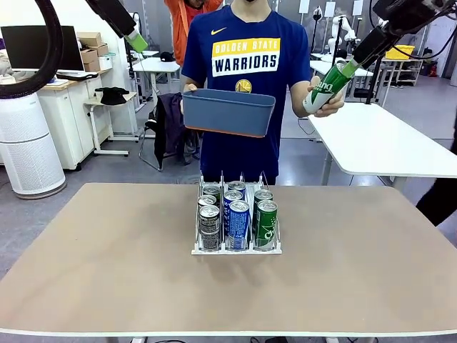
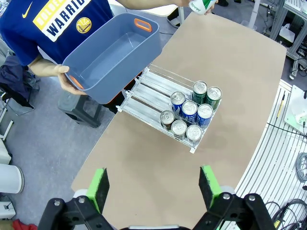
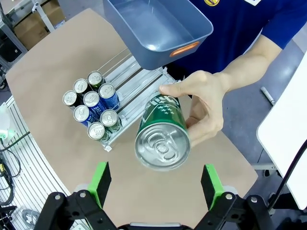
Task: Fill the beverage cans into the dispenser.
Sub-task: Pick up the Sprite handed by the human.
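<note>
Your dispenser [image 1: 235, 246] sits mid-surface [image 1: 107, 271], holding eight cans [image 1: 238, 223]: three grey, three blue, two green. At one o'clock, a person's hand [image 3: 206, 108] offers a green can [image 3: 162, 134] between your right gripper's [image 3: 156, 184] parted fingers, untouched. The blue-grey tub [image 1: 228, 111] is held aloft. The left gripper [image 2: 153, 187] is spread wide.

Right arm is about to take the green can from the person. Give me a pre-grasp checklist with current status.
1. Right gripper open: ok, green pads spread wide.
2. Can between the pads: ok, the green can sits centred, top end toward the camera.
3. Person's hand clear of the pads: ok, fingers wrap the can body farther up.
4. Free lane space in the dispenser: ok, cans fill the front rows, back parts of lanes are bare.
5. Left gripper out of the way: ok, open, high above the table.
6. Tub blocking the dispenser: cannot tell, person holds it above the far end.
</note>
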Tool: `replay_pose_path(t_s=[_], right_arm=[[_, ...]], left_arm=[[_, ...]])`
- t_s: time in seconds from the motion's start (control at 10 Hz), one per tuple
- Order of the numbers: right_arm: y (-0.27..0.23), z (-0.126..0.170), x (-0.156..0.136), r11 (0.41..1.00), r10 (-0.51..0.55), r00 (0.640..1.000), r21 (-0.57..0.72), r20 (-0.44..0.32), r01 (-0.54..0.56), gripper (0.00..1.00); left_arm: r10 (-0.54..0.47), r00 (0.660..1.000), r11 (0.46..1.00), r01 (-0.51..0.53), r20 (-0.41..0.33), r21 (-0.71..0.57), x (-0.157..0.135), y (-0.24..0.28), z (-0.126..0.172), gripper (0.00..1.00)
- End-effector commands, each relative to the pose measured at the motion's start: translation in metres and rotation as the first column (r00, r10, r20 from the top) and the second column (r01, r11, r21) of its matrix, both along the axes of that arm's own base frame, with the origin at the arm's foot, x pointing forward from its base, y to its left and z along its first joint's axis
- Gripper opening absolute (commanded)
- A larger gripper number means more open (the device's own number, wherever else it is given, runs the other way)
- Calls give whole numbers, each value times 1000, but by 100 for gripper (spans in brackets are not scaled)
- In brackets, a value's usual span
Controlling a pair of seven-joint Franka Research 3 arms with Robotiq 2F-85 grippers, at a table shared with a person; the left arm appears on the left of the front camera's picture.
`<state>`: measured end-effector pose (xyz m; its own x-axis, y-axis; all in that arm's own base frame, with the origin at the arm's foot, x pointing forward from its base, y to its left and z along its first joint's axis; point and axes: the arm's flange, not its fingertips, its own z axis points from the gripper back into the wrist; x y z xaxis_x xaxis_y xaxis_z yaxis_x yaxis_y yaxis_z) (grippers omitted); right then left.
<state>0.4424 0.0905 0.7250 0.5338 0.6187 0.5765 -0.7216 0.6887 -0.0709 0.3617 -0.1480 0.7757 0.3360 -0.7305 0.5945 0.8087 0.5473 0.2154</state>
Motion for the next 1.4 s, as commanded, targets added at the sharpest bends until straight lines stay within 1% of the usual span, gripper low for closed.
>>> replay_pose_path(t_s=[0.0,0.2,0.7,0.9,1.1,1.3], right_arm=[[3,-3,7,1000,16,999,7,33,-16,100],[3,-7,18,1000,28,999,9,30,-29,100],[13,-18,35,998,41,999,38,24,-42,100],[16,-24,39,998,42,999,37,7,-42,100],[17,-29,43,998,40,999,46,6,-41,100],[16,-31,45,998,34,999,46,-19,-34,100]], left_arm=[[0,1000,1000,0,-9,7,-1,3,1,100],[0,1000,1000,0,-9,7,-1,3,1,100],[0,1000,1000,0,-9,7,-1,3,1,100],[0,1000,1000,0,-9,7,-1,3,1,100],[0,1000,1000,0,-9,7,-1,3,1,100],[0,1000,1000,0,-9,7,-1,3,1,100]])
